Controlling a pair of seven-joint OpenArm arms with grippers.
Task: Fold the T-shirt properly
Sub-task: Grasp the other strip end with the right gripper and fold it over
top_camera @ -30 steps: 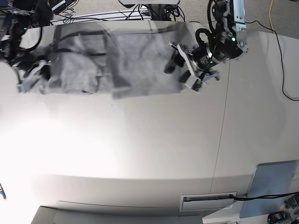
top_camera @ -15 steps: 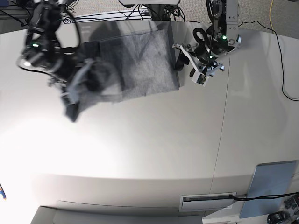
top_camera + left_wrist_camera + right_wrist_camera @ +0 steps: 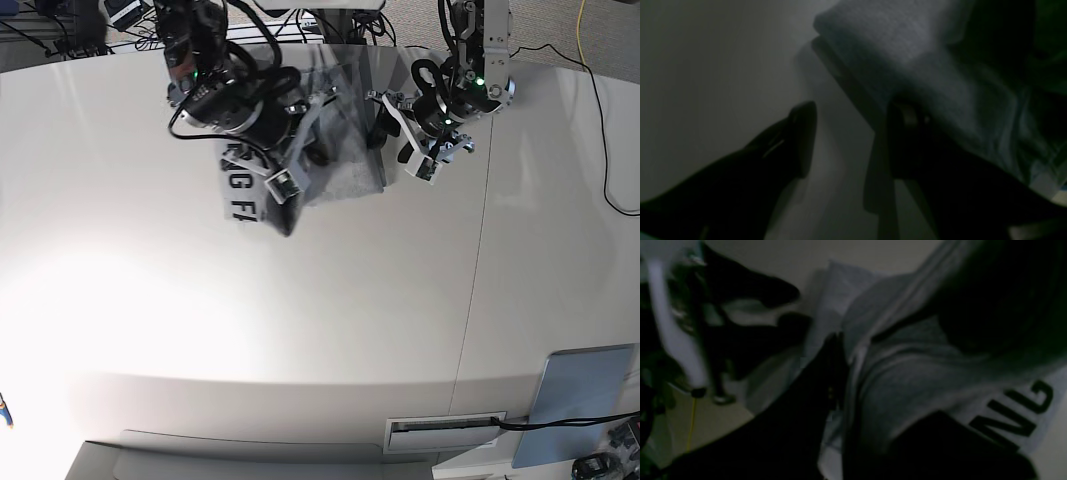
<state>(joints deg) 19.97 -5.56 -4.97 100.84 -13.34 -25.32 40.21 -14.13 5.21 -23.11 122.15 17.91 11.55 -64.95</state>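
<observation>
The heather-grey T-shirt (image 3: pixel 345 170) lies bunched at the table's far edge. One part is lifted and doubled over, and black lettering (image 3: pixel 238 192) shows on the cloth lying on the table beside it. My right gripper (image 3: pixel 285 178) is shut on that lifted cloth. In the right wrist view its fingers (image 3: pixel 835 373) pinch a fold of the T-shirt (image 3: pixel 907 380) beside the letters "NG" (image 3: pixel 1017 413). My left gripper (image 3: pixel 397 140) stands open at the shirt's right edge. In the left wrist view the left gripper (image 3: pixel 853 133) holds nothing, and one finger (image 3: pixel 903 140) is up against the T-shirt's folded edge (image 3: pixel 890 50).
A grey-blue rigid panel (image 3: pixel 582 400) leans at the table's near right corner, next to a slot (image 3: pixel 445 432) in the front edge. Cables (image 3: pixel 300 25) lie on the floor behind the table, and a yellow cord (image 3: pixel 580 25) runs at the far right.
My right arm has swept from the table's far left over to the right, carrying the shirt's left part over the rest; the lettering now shows. The left gripper stays open by the right edge.
</observation>
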